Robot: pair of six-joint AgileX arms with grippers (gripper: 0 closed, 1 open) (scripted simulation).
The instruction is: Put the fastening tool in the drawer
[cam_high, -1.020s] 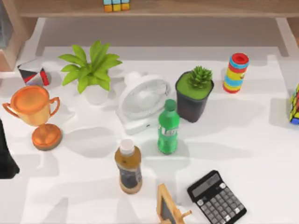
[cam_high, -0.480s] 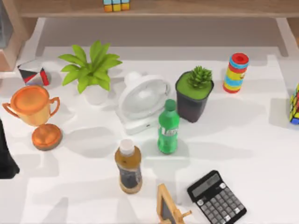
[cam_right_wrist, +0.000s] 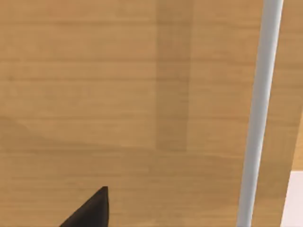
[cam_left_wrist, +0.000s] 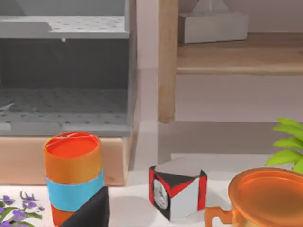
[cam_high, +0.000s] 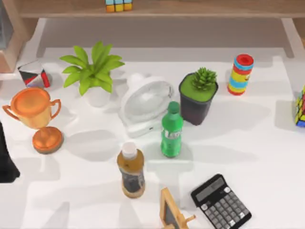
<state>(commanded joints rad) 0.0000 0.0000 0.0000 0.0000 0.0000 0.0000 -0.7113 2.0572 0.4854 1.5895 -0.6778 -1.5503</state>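
Left arm [cam_high: 6, 157] at table's left edge, beside trophy [cam_high: 35, 114] | jaws: cannot tell

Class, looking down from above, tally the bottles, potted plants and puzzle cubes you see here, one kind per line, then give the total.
Bottles: 2, green bottle and brown bottle
Potted plants: 2, leafy plant and dark-potted plant
Puzzle cubes: 2
Total: 6
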